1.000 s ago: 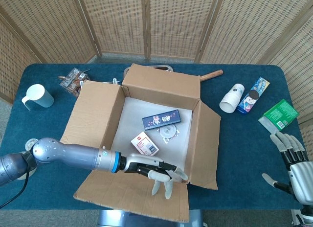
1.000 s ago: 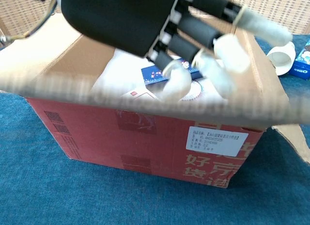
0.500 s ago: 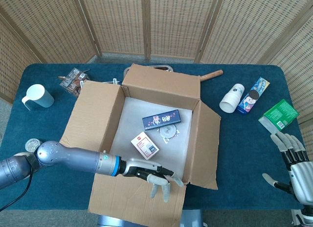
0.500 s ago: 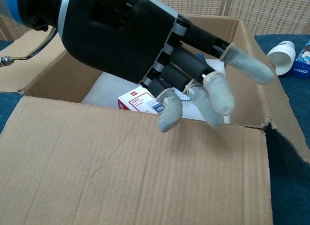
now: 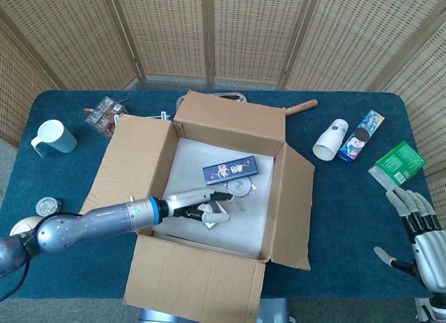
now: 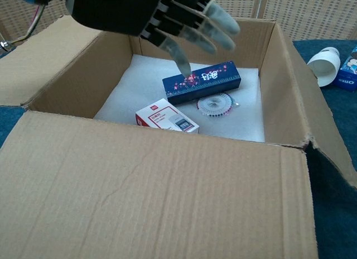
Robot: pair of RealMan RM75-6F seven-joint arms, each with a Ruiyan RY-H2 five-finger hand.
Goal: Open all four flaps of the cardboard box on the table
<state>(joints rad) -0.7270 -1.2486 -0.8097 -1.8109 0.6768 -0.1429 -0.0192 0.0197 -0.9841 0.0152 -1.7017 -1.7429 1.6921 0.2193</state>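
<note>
The cardboard box (image 5: 209, 191) stands mid-table with its back flap (image 5: 230, 117), left flap (image 5: 129, 163), right flap (image 5: 296, 205) and near flap (image 5: 195, 278) all folded outward. In the chest view the near flap (image 6: 156, 186) fills the foreground. My left hand (image 5: 202, 201) hovers over the box's inside with fingers spread, holding nothing; the chest view shows the left hand (image 6: 156, 13) above the contents. A blue carton (image 6: 202, 81), a white-and-red packet (image 6: 166, 116) and a round disc (image 6: 216, 104) lie inside. My right hand (image 5: 418, 232) hovers open at the table's right front corner.
A white mug (image 5: 54, 137) and snack packets (image 5: 104, 114) sit at the left. At the right are a tipped paper cup (image 5: 329, 138), a cookie box (image 5: 361, 135) and a green box (image 5: 398, 163). A wooden handle (image 5: 300, 106) lies behind the box.
My left hand has left the near flap and drawn back left and down over the box's inside. The near flap dropped outward and stays folded out. The right hand has not moved.
</note>
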